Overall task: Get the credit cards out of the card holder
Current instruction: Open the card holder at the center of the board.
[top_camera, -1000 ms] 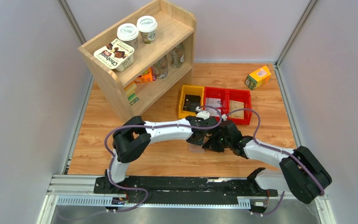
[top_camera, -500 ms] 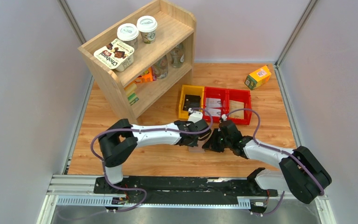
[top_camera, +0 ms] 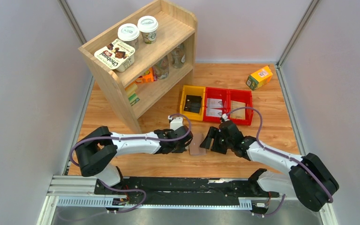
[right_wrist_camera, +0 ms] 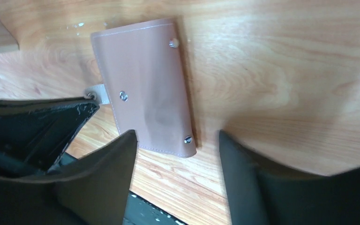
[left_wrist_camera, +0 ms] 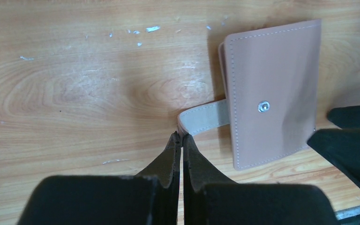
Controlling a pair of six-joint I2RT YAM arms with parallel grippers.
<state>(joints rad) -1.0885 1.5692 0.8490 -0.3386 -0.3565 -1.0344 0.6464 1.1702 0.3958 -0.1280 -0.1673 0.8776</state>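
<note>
**Layout of the work surface.** The card holder (top_camera: 197,149) lay flat on the table (top_camera: 272,112), towards its near edge and between the two grippers. The left gripper (top_camera: 186,141) sat to its left, fingertips together and touching the end of the strap (left_wrist_camera: 204,117). The right gripper (top_camera: 208,139) sat to its right, jaws spread on either side of the holder's near corner. Behind the holder stood a row of three bins (top_camera: 215,88). A shelf unit (top_camera: 122,89) stood at rear left with two cups (top_camera: 128,32) on top. A box (top_camera: 259,77) lay at rear right.
</note>
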